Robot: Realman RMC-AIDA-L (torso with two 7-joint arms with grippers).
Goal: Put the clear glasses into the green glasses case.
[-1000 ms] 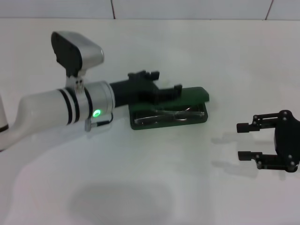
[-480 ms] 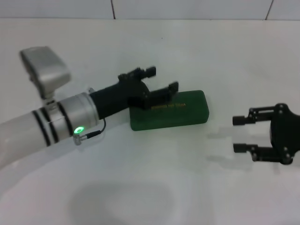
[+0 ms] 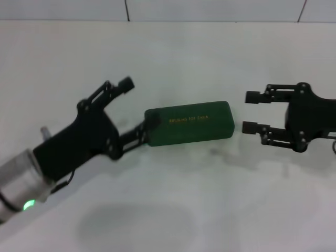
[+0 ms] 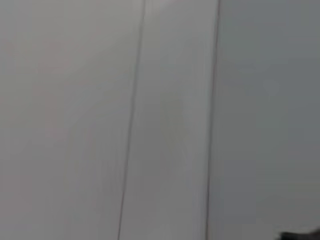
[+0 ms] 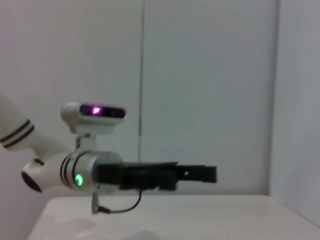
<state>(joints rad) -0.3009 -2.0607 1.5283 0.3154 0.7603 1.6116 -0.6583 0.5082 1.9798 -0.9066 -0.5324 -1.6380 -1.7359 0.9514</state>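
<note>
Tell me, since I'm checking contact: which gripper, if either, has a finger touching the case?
Neither: the left gripper's lower finger is high above the left end of the closed green glasses case. The right gripper is also held high, beyond the other end.

A plain white worktop (image 3: 173,210) fills nearly the whole head view, its surface smooth and unmarked apart from a broad, soft grey shadow (image 3: 136,226) lying on its near part, a little left of centre. Along the far edge of the worktop stands a white tiled wall (image 3: 210,9), of which only a narrow strip shows; thin dark seams (image 3: 126,10) divide it into tiles. The same pale wall (image 5: 210,75) rises behind the worktop in the right wrist view, crossed by a thin upright seam (image 5: 141,75).
</note>
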